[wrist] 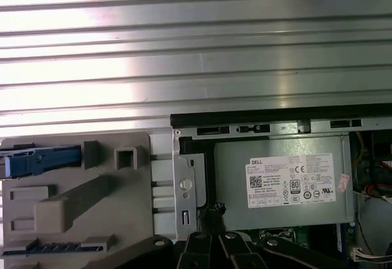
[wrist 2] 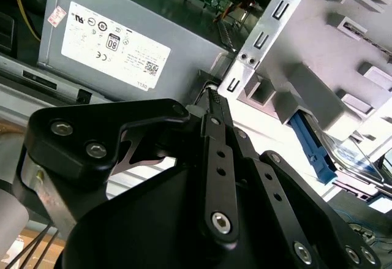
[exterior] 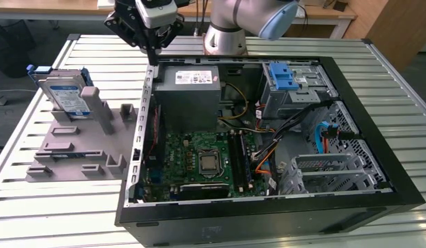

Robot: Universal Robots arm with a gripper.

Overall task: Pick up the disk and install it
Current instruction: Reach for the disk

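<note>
Near: open computer case [exterior: 268,219] lying on slatted table [exterior: 47,217]. Farther, exterior view's left: grey fixture [exterior: 75,155] holding disk [exterior: 66,95], standing on edge, long axis near upright and leaning slightly, label facing camera, blue rails running up its sides. Farthest: gripper [exterior: 153,56] hovering over case's back corner beside power supply [exterior: 188,98], claw pressing together on nothing, well apart from disk. Judging: approach step, pickup not yet done. Grasp calling for claw parting and lining up over disk's top edge.

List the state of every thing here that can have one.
disk: upright in the grey holder, not gripped.
computer case: lying flat, side panel off.
power supply: mounted inside the computer case.
tool: shut, holding nothing, over the computer case's edge.
</note>
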